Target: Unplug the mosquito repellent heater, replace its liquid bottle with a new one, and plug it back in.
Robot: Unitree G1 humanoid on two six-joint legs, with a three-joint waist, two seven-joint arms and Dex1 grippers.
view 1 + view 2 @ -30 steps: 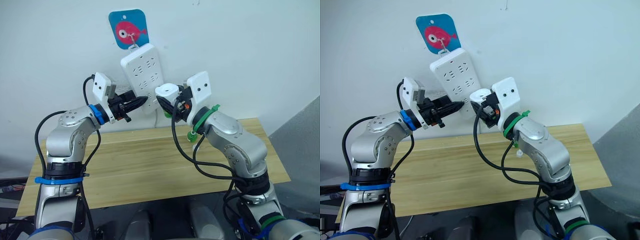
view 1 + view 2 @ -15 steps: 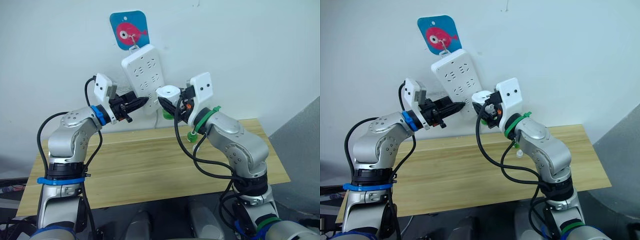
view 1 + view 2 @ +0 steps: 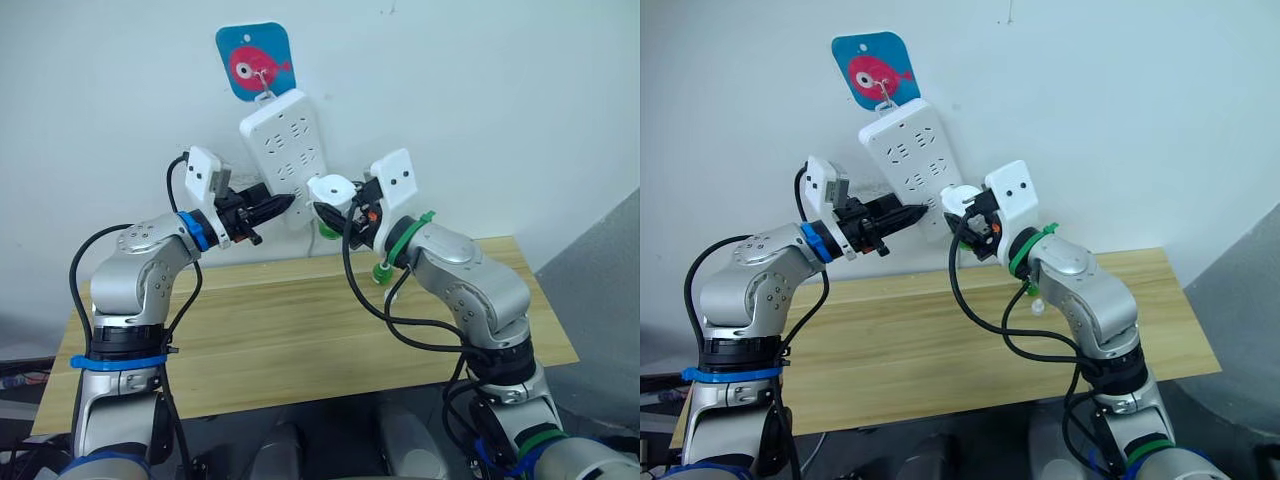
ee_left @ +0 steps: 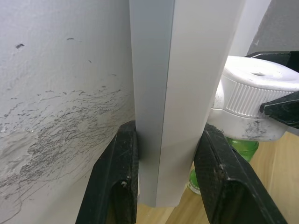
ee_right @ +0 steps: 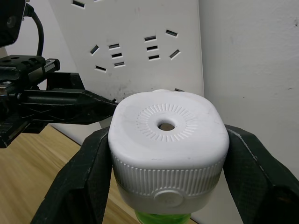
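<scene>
The mosquito repellent heater [image 3: 332,188] is a white rounded unit with a round vent hole on top [image 5: 164,125]. A green liquid bottle [image 3: 327,230] hangs under it. My right gripper [image 3: 335,207] is shut on the heater's sides and holds it against the lower right part of the white power strip [image 3: 285,140] on the wall. Its prongs are hidden, so I cannot tell if they are in a socket. My left gripper [image 3: 275,205] is shut on the strip's lower edge, one finger [image 4: 119,182] on each side of it.
The strip hangs tilted from a hook on a blue card with a pink fish on the white wall. A wooden table [image 3: 300,330] lies below both arms. A small white-capped bottle of green liquid sits behind my right forearm near the wall.
</scene>
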